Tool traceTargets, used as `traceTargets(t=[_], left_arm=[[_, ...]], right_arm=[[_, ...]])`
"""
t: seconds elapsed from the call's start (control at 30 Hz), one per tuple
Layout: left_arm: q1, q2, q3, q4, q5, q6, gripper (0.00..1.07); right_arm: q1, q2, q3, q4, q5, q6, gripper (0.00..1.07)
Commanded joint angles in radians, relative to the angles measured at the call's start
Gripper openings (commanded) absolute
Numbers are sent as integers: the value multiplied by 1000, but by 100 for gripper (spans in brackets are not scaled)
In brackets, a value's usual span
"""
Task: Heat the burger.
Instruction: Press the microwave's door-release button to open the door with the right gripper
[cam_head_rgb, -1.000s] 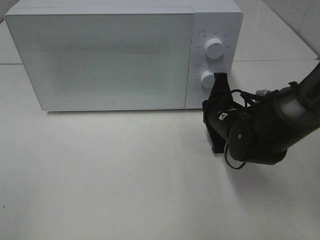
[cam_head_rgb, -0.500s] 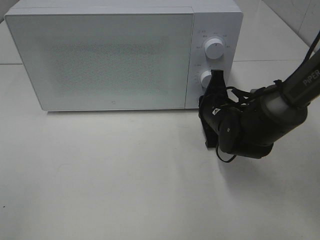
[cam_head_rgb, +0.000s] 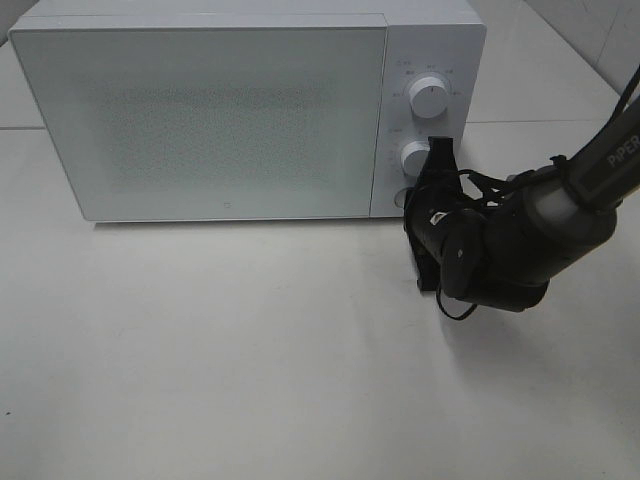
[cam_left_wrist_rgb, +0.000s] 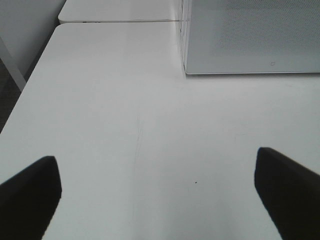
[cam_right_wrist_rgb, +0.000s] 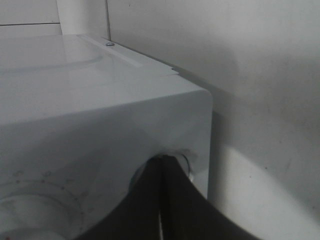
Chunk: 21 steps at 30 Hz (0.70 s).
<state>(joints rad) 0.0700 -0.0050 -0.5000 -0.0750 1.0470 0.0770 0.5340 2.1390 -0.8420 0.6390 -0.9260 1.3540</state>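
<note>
Since the burger shows in none of the three views, I can't place it: it's either behind the frosted door of the microwave (cam_head_rgb: 220, 120), which is closed, or off-frame. The right gripper (cam_right_wrist_rgb: 161, 165) has its jaws closed on nothing, tips together against a round button (cam_right_wrist_rgb: 186, 159) near the corner of the control panel, below the lower knob (cam_head_rgb: 415, 158). My read is that this is the button-press step. Whether it's door release or start, I can't say. If it's the release, the next move needs a firm straight push, then clearance for the door to swing. If the burger is already inside, next is a dial turn, which needs the jaws opened around a knob. The left gripper (cam_left_wrist_rgb: 159, 192) hangs with its jaws wide apart and empty over the bare table (cam_head_rgb: 250, 350), in front of the door's far corner. Only the right wrist view shows tip-to-button contact, since the arm blocks it from overhead. Only the high view shows both knobs and the whole door.
</note>
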Motion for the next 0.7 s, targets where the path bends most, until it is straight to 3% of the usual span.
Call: traceTargets(t=[0.03,0.7], left_arm=[[1,-20,3,-2,-9,-8,100],[1,-20,3,-2,-9,-8,100]], right_arm=[[-9,-4,-11,-13,-32,5,0],[-33,15,-99,25,-125,-53,0]])
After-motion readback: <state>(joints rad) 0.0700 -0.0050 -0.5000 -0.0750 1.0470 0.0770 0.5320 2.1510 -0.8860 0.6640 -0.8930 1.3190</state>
